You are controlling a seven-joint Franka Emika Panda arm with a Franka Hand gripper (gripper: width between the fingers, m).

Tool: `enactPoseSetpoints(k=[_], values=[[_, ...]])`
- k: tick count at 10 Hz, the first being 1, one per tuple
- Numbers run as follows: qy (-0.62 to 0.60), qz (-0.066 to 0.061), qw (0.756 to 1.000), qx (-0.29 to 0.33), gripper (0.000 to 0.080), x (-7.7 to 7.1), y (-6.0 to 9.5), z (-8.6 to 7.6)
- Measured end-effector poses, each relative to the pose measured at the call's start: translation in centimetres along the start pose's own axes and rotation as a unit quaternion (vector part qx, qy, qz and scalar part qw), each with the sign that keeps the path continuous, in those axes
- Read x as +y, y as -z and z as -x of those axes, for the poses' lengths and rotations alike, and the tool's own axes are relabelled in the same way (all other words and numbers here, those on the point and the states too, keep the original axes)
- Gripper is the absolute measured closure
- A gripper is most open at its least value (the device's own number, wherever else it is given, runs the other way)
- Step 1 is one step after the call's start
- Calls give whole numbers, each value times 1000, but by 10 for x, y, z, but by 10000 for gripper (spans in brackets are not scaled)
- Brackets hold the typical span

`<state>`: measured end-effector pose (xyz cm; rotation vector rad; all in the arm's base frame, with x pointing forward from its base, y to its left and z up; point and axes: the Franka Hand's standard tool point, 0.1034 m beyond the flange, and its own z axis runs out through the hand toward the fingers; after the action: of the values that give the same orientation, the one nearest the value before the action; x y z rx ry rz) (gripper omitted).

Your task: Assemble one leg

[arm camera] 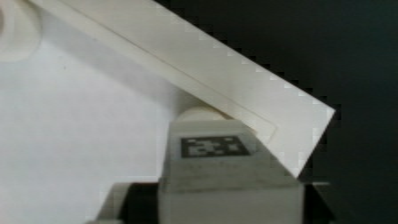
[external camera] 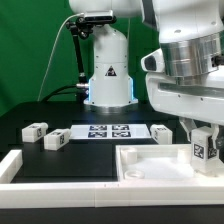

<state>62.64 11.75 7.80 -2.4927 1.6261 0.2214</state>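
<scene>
End effector (external camera: 201, 137) clamped narrow on leg (external camera: 200, 151), tag facing out, post roughly upright. Leg sits at tabletop (external camera: 150, 168) corner on exterior view's right, and can't tell if it's touching yet. Wrist view puts it right by corner edge.

Risks imo:
- can't see hole from here, so leg could miss it
- tip catches rim, tabletop skids on worktop (external camera: 100, 152)
- crooked push, leg twists in grip

Spare legs (external camera: 35, 128) near marker board (external camera: 105, 132) well apart, no worry.
</scene>
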Motion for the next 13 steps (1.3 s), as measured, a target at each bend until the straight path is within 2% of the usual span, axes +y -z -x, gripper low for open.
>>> enactPoseSetpoints(k=[2,3,4,5,6,8,10,11,12,13], values=[[0,0,1000,0,503,0,0,0],[22,0,1000,-1,267,-1,0,1],[47,2,999,-3,267,-2,2,2],[82,3,997,-2,185,-3,4,2],[157,8,988,5,157,-3,4,3],[259,13,966,7,151,-2,1,3],[395,27,918,13,150,-3,-1,-3],[468,36,883,19,150,-5,-2,-7],[494,43,868,23,150,-5,-2,-6],[546,49,836,29,150,-7,-3,-3]])
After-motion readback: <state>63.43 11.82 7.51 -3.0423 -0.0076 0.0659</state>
